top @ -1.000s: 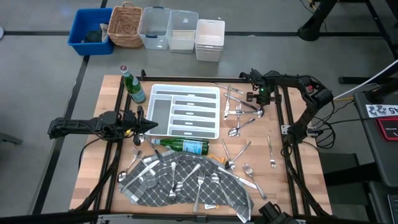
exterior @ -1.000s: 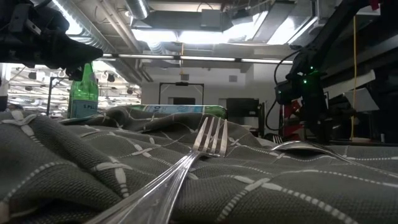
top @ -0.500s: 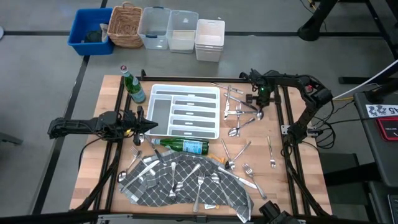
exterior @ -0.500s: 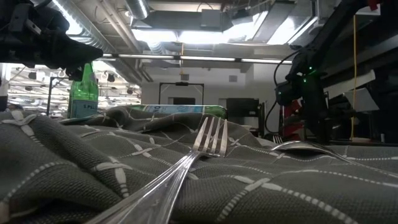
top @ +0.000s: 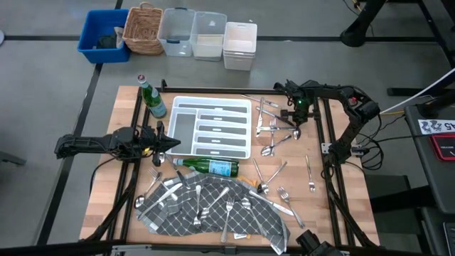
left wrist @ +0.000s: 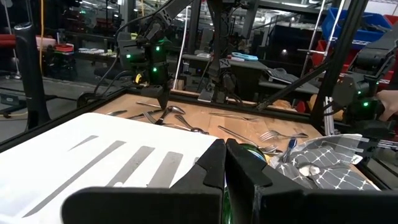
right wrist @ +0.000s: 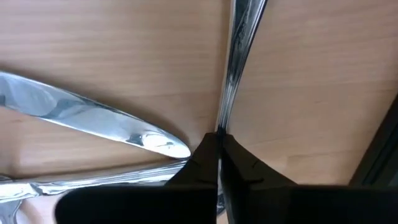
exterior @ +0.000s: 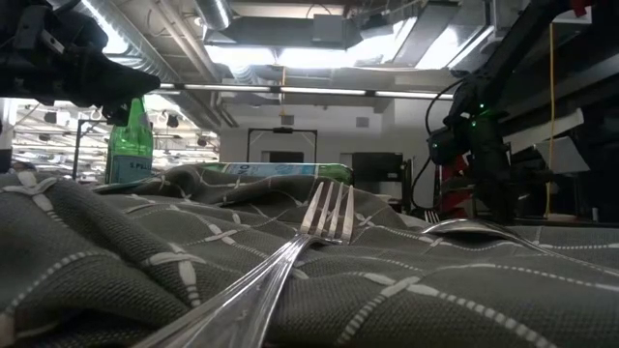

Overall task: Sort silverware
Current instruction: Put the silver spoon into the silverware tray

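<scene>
Right gripper (top: 297, 128) is lowered to the wooden table (top: 345, 206) among the loose silverware (top: 274, 135) right of the white tray (top: 213, 126); in its wrist view the two dark fingers (right wrist: 214, 163) are pressed together around the end of a slim metal handle (right wrist: 236, 59), with a knife blade (right wrist: 87, 118) lying just beside it on the wood. From the low view the same arm is seen reaching down on the right, a green light lit on its wrist (exterior: 471, 111).

Left gripper (top: 170, 144) is held level at the left edge of the tray, its jaws shut with nothing between them, as is seen in its own wrist view (left wrist: 225, 165).

More forks and spoons are scattered on the bare wood at the right of the table (top: 281, 181), and a further batch is spread over the grey checked cloth (top: 213, 213) at the near side, where one fork (exterior: 324, 217) is seen close up from the low view. One green bottle (top: 210, 167) lies on its side between the tray and the cloth; another (top: 151, 98) stands at the tray's far left corner. The tray's compartments appear to hold no cutlery.

Beyond the table's far edge a blue bin (top: 103, 35), a wicker basket (top: 144, 30) and clear plastic boxes (top: 206, 34) are lined up on the floor.
</scene>
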{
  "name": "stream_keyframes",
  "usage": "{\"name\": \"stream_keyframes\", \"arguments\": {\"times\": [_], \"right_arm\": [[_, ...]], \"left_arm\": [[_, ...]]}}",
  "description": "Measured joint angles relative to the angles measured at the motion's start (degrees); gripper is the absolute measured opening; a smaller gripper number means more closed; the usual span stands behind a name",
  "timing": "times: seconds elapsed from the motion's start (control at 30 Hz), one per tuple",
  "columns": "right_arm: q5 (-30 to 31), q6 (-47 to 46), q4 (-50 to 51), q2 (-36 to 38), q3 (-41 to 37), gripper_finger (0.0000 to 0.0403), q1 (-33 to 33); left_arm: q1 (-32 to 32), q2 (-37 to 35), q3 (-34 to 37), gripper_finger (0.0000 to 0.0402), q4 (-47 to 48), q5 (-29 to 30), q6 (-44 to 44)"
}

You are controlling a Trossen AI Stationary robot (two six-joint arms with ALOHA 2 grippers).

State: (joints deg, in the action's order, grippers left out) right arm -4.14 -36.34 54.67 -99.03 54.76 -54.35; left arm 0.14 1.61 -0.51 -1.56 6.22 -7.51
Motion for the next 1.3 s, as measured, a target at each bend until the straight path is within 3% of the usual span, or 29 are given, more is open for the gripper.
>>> {"name": "stream_keyframes", "arguments": {"times": [0.73,0.87,1.3], "right_arm": [[-0.57,2.40,0.93,6.70,4.17,0.0001,-0.04],[-3.56,4.07,0.75,6.87,6.57,0.0001,0.22],[-7.50,8.19,-4.36,6.91,18.18,0.0001,9.74]], "left_arm": [[0.00,0.00,0.00,0.0000,0.00,0.02,0.01],[0.00,0.00,0.00,0.0000,0.01,0.02,0.00],[0.00,0.00,0.00,0.0000,-0.01,0.02,0.02]]}}
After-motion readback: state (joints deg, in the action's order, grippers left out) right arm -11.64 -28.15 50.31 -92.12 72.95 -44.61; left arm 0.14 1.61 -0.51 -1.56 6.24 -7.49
